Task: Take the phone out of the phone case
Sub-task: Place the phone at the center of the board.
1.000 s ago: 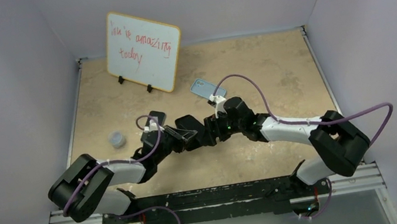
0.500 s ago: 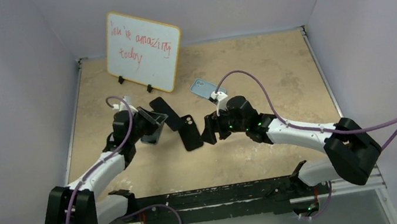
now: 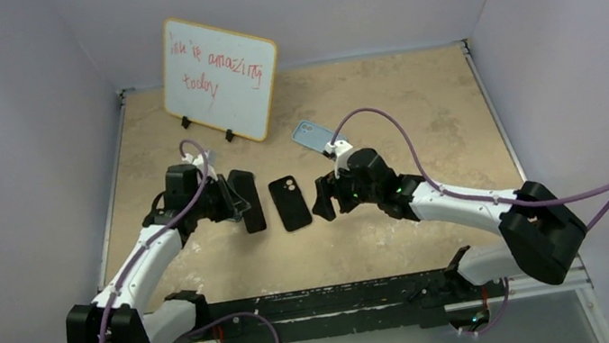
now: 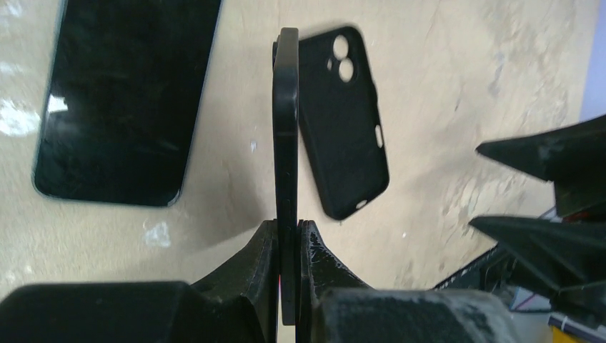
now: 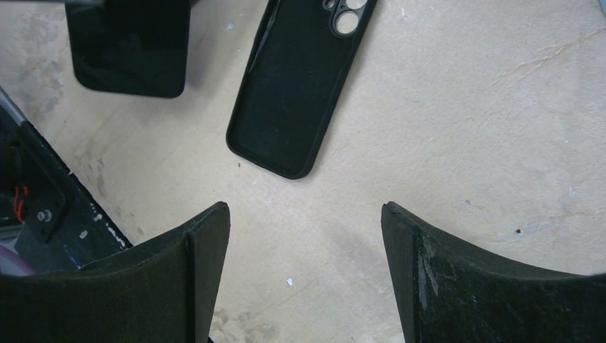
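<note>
My left gripper [image 4: 288, 225] is shut on the black phone [image 4: 286, 121], which I see edge-on and lifted off the table. From above, the phone [image 3: 247, 200] stands at the left gripper [image 3: 230, 199], left of centre. The empty black phone case [image 3: 290, 203] lies flat on the table just right of it, camera holes toward the far side. It also shows as the case [image 4: 343, 121] and the case [image 5: 296, 86] in the wrist views. My right gripper [image 3: 316, 199] hovers beside the case's right edge. The right gripper [image 5: 306, 207] is open with only bare table between its fingers.
A whiteboard [image 3: 219, 79] with red writing stands at the back left. A light blue phone-sized slab [image 3: 318, 136] lies behind the right gripper. A dark glossy slab [image 4: 121, 100] lies on the table left of the held phone. Walls close in the table on three sides.
One second ago both grippers met at the table's centre. My left arm has since swung left with the phone. The case now lies flat on the table, and my right jaws have spread wider.
</note>
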`<action>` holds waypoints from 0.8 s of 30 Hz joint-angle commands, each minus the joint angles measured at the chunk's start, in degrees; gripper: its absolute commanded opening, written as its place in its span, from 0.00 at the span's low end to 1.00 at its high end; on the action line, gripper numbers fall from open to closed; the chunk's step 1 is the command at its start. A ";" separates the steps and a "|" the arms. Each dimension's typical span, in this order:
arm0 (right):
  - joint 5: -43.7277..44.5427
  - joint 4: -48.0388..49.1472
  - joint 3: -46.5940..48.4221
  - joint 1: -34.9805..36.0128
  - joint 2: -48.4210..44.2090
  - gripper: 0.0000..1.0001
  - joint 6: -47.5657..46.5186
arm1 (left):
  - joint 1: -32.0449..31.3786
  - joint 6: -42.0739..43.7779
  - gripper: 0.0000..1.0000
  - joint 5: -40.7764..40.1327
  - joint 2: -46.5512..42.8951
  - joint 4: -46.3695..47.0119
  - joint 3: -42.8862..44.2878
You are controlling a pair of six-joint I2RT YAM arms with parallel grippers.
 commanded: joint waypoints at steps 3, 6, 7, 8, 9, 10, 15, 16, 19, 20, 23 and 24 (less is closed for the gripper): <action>2.47 -0.81 0.59 0.68 -0.09 0.79 -1.48 | 0.35 4.99 0.00 8.29 -1.47 -4.47 -1.63; 2.21 -0.65 0.59 0.82 0.14 0.78 -1.27 | 0.35 4.51 0.00 10.64 -0.11 -3.68 -2.50; 2.19 -0.58 0.59 0.83 0.23 0.78 -1.24 | 0.35 4.11 0.00 11.51 0.48 -3.04 -2.94; 2.12 -0.55 0.59 0.85 0.23 0.78 -1.24 | 0.35 3.58 0.00 12.43 0.92 -2.10 -3.52; 2.15 -0.55 0.59 0.86 0.23 0.78 -1.23 | 0.35 2.53 0.00 12.80 1.27 -1.38 -4.13; 2.18 -0.55 0.54 0.86 0.16 0.78 -1.17 | 0.35 1.76 0.00 12.75 1.48 -0.73 -4.88; 2.12 -0.63 0.37 0.96 0.02 0.78 -1.13 | 0.35 -0.53 0.00 12.20 3.73 1.72 -7.19; 2.10 -0.64 0.40 0.93 0.02 0.78 -1.11 | 0.35 -0.67 0.00 12.05 4.25 2.01 -7.18; 2.14 -0.56 0.28 1.01 0.09 0.78 -1.01 | 0.35 -0.96 0.03 11.58 5.70 2.89 -7.44; 2.24 -0.55 0.20 0.98 0.11 0.78 -1.00 | 0.35 -1.23 0.08 11.58 6.13 3.16 -7.55; 2.63 -0.46 -0.09 0.97 0.26 0.78 -0.93 | 0.28 -1.61 0.20 10.61 6.96 3.29 -7.83; 2.70 -0.42 -0.26 0.95 0.32 0.78 -0.91 | 0.34 -1.65 0.23 10.04 7.07 3.03 -7.89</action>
